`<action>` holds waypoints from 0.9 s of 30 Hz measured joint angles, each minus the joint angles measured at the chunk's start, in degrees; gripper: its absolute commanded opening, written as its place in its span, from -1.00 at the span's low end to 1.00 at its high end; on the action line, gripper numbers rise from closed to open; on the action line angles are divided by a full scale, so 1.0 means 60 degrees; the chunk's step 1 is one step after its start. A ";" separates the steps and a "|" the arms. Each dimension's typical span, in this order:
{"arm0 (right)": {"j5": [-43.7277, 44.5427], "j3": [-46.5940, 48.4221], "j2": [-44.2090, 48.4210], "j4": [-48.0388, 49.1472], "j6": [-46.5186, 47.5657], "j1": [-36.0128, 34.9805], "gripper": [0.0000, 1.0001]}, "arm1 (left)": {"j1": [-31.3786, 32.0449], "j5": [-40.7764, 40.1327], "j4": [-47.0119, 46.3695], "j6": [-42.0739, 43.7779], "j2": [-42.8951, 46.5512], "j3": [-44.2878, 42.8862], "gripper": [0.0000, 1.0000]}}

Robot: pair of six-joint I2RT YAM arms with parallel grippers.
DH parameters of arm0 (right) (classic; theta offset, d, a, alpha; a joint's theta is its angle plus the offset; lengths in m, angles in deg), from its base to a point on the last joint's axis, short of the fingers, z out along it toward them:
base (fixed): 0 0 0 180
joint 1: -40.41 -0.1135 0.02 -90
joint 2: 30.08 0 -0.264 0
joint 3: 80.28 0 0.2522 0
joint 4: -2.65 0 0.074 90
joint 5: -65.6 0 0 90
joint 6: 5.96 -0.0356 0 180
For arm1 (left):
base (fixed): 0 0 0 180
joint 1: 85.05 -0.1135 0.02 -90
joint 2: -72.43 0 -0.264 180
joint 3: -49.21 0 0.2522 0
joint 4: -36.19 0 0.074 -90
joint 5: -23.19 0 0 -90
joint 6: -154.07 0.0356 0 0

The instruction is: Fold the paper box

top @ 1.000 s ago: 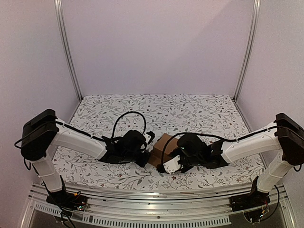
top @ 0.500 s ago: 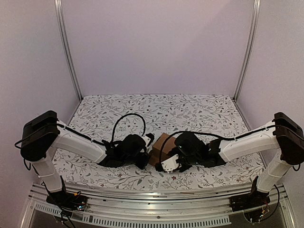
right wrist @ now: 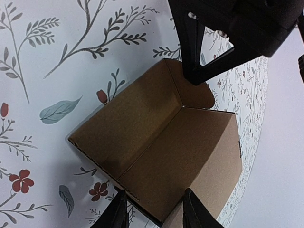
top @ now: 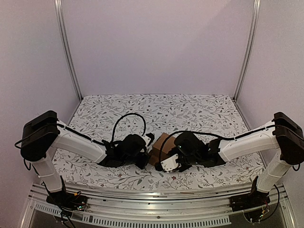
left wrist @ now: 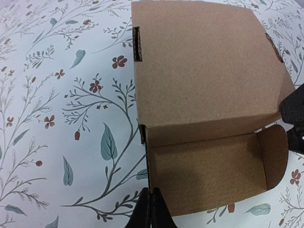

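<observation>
The paper box [left wrist: 204, 85], plain matte brown corrugated cardboard, lies open on the floral-printed cloth [left wrist: 57, 118], with a rounded flap [left wrist: 278, 152] standing at one end. The left gripper [left wrist: 151, 213], fingers pressed together, touches the box's wall edge. The right gripper [right wrist: 156, 216], half spread, clasps the box's opposite end.

Soft even light, faint shadows, wrist views sharp.

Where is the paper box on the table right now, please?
In the top view the paper box sits near the table's front middle, between the left gripper and the right gripper.
</observation>
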 measured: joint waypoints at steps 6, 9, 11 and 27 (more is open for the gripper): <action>-0.0124 0.0004 0.0000 -0.0044 0.0025 0.0000 -0.18 | 0.0000 -0.0036 0.0153 0.0127 0.0000 -0.0127 -1.00; -0.0160 0.0011 0.0000 -0.0084 0.0080 0.0000 -0.16 | 0.0000 -0.0084 0.0229 0.0204 0.0000 -0.0182 -1.00; -0.0186 0.0011 0.0000 -0.0113 0.0182 0.0000 -0.15 | 0.0000 -0.0098 0.0284 0.0259 0.0000 -0.0215 -1.00; -0.0175 0.0022 0.0000 -0.0197 0.0495 0.0000 -0.16 | 0.0000 -0.0153 0.0361 0.0532 0.0000 -0.0273 -1.00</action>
